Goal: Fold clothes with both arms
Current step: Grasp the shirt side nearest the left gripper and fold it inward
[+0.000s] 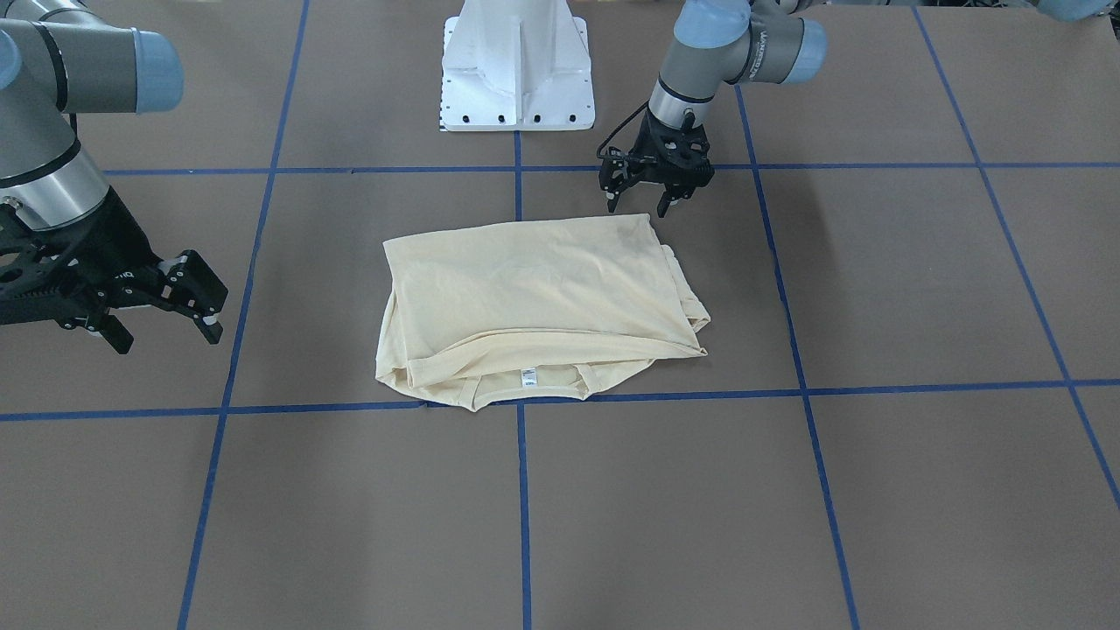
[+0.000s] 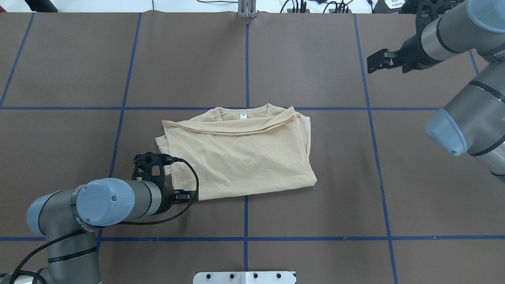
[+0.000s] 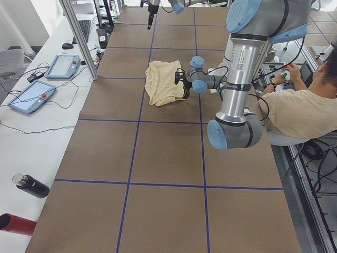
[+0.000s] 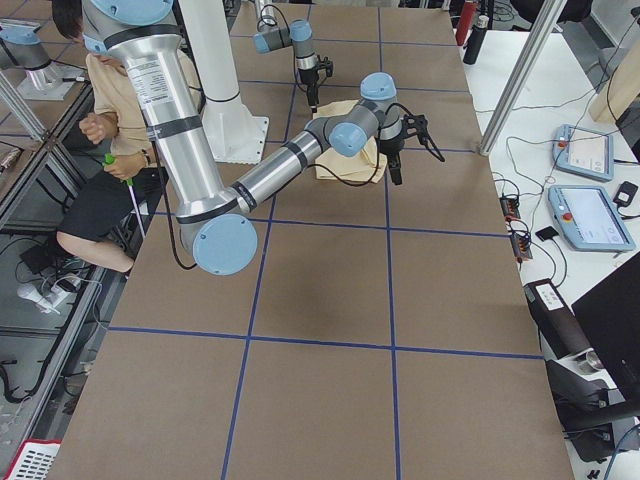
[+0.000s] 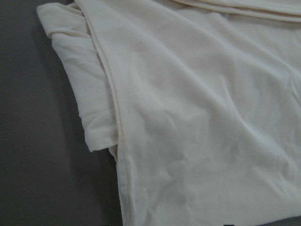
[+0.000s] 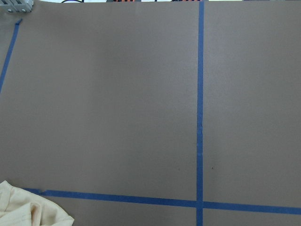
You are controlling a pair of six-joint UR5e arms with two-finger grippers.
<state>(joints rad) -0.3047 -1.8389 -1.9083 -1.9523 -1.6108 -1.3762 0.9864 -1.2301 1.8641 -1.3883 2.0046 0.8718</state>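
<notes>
The clothes are one cream-yellow shirt (image 1: pixel 534 297), folded into a rough rectangle in the middle of the table (image 2: pixel 240 154). Its white neck label (image 1: pixel 528 377) shows at the edge far from the robot. My left gripper (image 1: pixel 639 208) hangs open just off the shirt's near corner on the robot's left, with nothing between its fingers. Cream fabric (image 5: pixel 188 117) fills the left wrist view. My right gripper (image 1: pixel 164 334) is open and empty, well off to the shirt's other side and raised. Only a shirt corner (image 6: pixel 28 209) shows in the right wrist view.
Blue tape lines (image 1: pixel 521 490) divide the brown table into squares. The white pedestal base (image 1: pixel 516 70) stands at the robot's edge. A seated person (image 3: pixel 300 110) is beside the table, and tablets (image 3: pixel 31 97) and bottles (image 3: pixel 31 185) lie on the side bench.
</notes>
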